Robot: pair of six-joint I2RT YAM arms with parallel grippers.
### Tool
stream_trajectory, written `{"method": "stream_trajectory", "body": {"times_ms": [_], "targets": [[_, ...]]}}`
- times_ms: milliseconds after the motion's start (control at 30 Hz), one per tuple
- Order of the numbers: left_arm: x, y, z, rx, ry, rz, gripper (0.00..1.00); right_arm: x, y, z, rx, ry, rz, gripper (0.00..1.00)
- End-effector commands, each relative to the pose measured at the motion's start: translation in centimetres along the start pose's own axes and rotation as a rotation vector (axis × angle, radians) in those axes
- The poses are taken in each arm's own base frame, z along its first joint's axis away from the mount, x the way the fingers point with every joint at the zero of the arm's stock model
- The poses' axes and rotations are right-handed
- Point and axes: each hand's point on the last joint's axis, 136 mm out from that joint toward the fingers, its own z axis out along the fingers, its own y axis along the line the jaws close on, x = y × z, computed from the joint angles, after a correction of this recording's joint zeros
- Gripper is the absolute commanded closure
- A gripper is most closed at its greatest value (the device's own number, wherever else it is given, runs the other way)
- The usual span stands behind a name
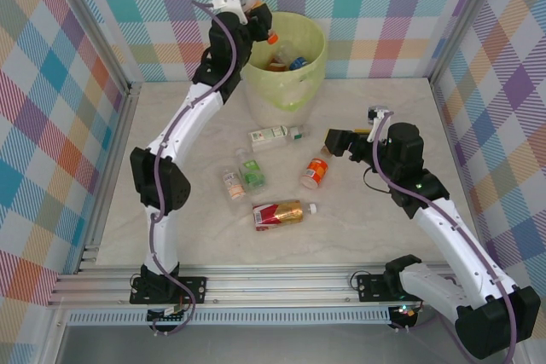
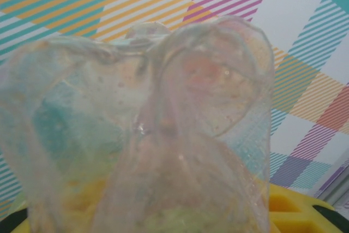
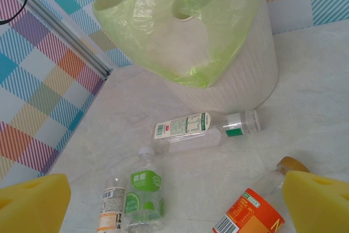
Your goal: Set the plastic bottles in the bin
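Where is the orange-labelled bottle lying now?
In the top view, the orange-labelled bottle lies on the table right of the green-labelled bottle, close to the right end effector.

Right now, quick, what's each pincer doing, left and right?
Left pincer: closed on a crumpled clear bottle, over the bin.
Right pincer: open, holding nothing.

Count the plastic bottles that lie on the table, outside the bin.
5: white-label bottle nearest the bin, green-label bottle, small bottle beside it, orange bottle, red-and-gold bottle in front. Some may hide behind the bin.
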Motion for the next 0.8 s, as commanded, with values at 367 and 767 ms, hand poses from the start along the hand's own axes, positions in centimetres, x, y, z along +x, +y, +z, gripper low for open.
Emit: {"method": "stream_trajectory", "body": {"times_ms": [367, 767], "targets": [[3.3, 1.0, 3.8, 0.042, -0.048, -0.009, 0.51, 0.5, -0.9, -0.7, 0.049, -0.011, -0.004, 0.00], [0.4, 1.0, 2.3, 0.158, 0.042, -0.030, 0.00, 1.1, -1.3, -0.1, 0.058, 0.010, 0.013, 0.00]]}}
